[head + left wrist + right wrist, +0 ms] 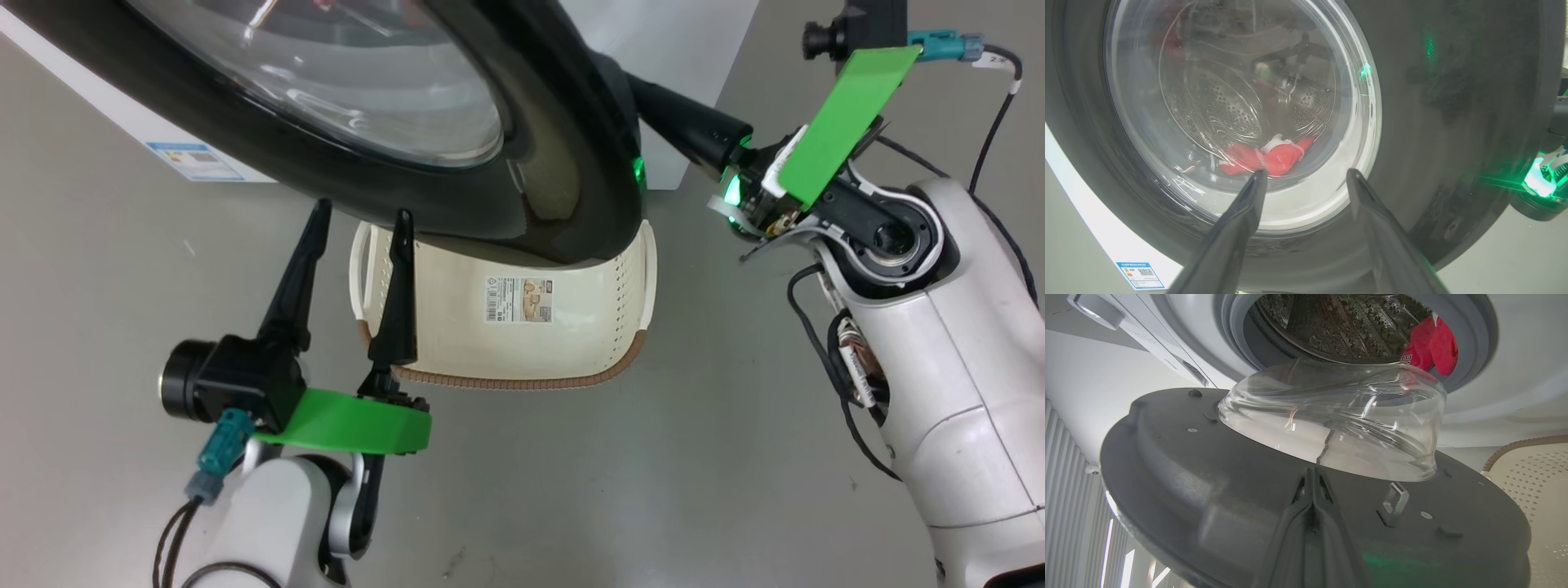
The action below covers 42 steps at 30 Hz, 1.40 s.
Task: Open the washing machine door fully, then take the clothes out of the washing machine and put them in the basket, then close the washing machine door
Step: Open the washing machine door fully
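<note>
A: Item: washing machine door [571,163]?
B: Swung partly off the washing machine [1494,400], overhanging the basket [506,380]. Not fully open, I judge.
A: Item: clothes [1431,345]?
B: Red, low in the drum; none in the basket.
A: Item: right claw [1312,475]?
B: Clenched, empty, tips at the door's inner face, likely to push it wider.
A: Item: left claw [362,209]?
B: Released, holding nothing, outside the door; ready for the clothes, I'd guess.

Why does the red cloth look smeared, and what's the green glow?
Left wrist view: the clothes show through the curved glass of the washing machine door, bent and glare-streaked. Right wrist view: that glass warps what's behind it. Head view: a green light reflects off the door's glossy rim.
</note>
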{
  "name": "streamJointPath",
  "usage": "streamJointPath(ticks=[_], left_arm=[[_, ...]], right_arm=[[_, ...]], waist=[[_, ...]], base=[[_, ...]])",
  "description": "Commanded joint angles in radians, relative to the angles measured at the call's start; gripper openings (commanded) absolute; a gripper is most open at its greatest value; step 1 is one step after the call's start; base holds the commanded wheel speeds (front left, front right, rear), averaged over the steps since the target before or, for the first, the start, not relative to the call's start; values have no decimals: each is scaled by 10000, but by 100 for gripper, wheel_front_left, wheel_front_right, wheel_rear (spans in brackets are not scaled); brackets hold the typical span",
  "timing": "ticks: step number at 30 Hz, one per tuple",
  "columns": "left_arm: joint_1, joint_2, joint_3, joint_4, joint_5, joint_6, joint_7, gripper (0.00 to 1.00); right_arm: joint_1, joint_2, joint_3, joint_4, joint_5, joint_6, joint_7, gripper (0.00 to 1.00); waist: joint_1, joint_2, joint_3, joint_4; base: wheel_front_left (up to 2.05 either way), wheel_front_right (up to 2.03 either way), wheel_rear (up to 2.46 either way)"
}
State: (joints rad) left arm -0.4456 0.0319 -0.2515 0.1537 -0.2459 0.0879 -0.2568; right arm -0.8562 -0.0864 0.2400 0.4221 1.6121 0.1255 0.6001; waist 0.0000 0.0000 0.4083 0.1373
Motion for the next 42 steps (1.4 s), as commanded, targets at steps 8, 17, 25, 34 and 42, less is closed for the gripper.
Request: streamJointPath(ticks=[8,17,25,34,42], left_arm=[[274,183,383,-187,70,28,-49,100],[302,183,376,-183,33,-8,-49,100],[305,183,467,-341,-36,-41,-49,100],[393,183,760,-562,45,27,-49,100],[536,183,1073,-851,-122,12,-49,100]], right_arm=[[554,316,403,-430,133,52,123,0],[593,300,545,-415,-401,52,-440,4],[583,179,320,-792,-1376,52,-2168,100],[987,-617,706,-1121,-3600,52,-5414,100],[1208,-1166,1228,-284,-6160,52,-8168,100]], waist=[[0,0,-133,-56],[0,0,-180,-55],[0,0,-124,-129],[0,0,-103,-362],[0,0,-123,-663]], base=[[0,0,0],[0,0,0],[0,0,0],[0,0,0],[0,0,0]])
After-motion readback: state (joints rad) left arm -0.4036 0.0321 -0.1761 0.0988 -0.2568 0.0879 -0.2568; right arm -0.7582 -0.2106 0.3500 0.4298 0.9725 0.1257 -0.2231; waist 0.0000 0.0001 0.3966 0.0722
